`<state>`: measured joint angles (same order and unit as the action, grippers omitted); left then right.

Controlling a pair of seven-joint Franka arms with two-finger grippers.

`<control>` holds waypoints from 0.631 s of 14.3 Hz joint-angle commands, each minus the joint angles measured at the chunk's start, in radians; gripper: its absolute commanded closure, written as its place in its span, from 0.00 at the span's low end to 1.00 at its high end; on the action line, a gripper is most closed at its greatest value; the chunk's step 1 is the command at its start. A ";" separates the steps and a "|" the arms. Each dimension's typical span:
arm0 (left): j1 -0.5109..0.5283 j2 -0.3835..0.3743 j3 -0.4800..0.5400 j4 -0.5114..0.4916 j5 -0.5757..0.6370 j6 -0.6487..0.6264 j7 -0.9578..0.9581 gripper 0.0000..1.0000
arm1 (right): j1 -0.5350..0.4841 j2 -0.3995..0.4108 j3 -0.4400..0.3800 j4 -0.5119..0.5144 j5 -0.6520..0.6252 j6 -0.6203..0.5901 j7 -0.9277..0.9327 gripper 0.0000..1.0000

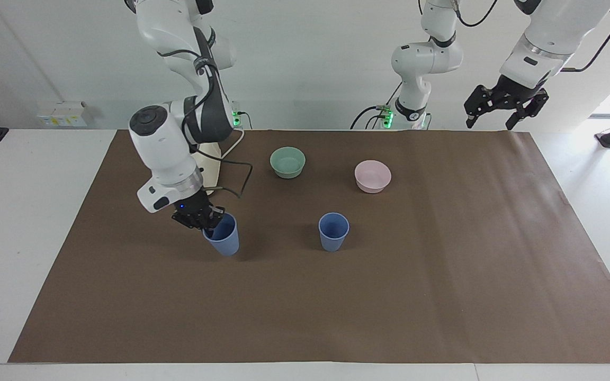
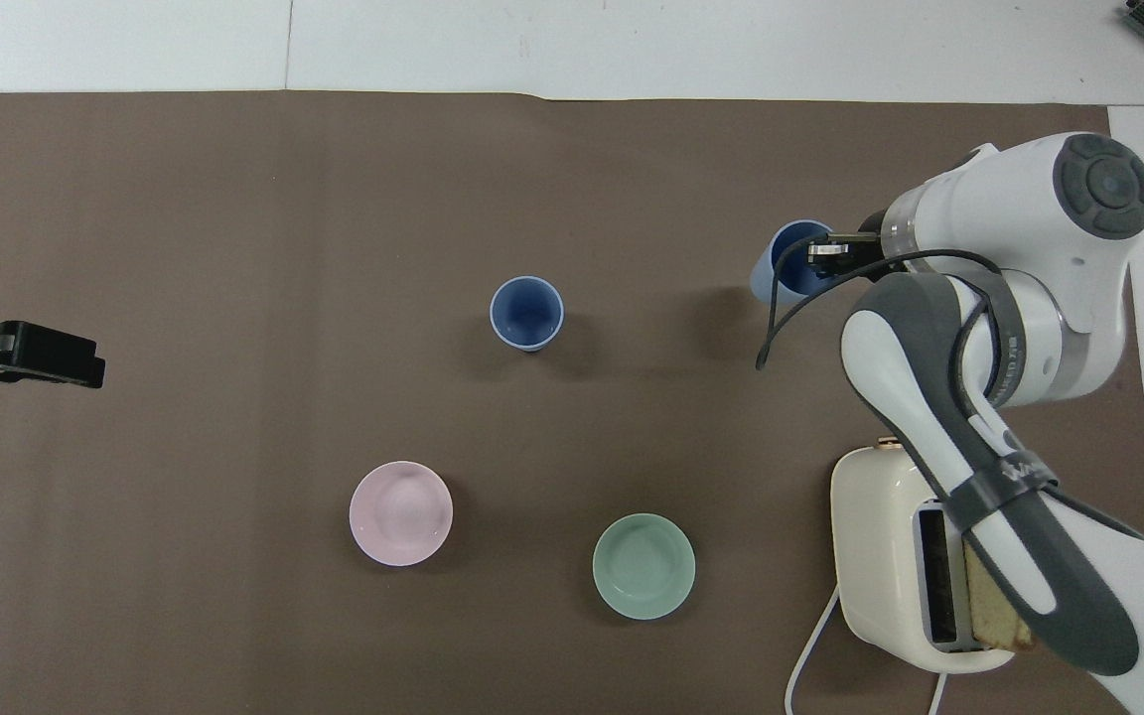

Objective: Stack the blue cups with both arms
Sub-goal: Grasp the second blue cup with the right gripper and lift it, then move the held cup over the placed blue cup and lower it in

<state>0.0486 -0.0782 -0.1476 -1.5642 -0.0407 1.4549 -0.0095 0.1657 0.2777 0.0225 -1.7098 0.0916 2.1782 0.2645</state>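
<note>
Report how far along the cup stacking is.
Done: the right tool is shut on the rim of one matte periwinkle-blue tumbler, tilted and seemingly lifted off the brown mat. In hand: carrying it. Left: nesting it with the second blue tumbler, standing alone mid-mat. The left tool waits open, raised at its end of the table.

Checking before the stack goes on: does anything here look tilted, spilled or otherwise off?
One thing: the blue cup pinched by its rim in the right claw hangs tilted above the mat. The other blue cup stands upright, and both bowls sit level. Nothing is spilled. The left claw waits open.
</note>
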 commanded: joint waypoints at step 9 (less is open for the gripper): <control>0.011 -0.031 0.000 -0.033 -0.010 -0.013 0.003 0.00 | 0.259 0.017 0.014 0.177 0.011 -0.041 0.225 1.00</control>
<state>0.0486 -0.0803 -0.1457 -1.5662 -0.0407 1.4531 -0.0095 0.4166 0.2784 0.0280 -1.5614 0.0920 2.1346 0.4814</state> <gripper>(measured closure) 0.000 0.956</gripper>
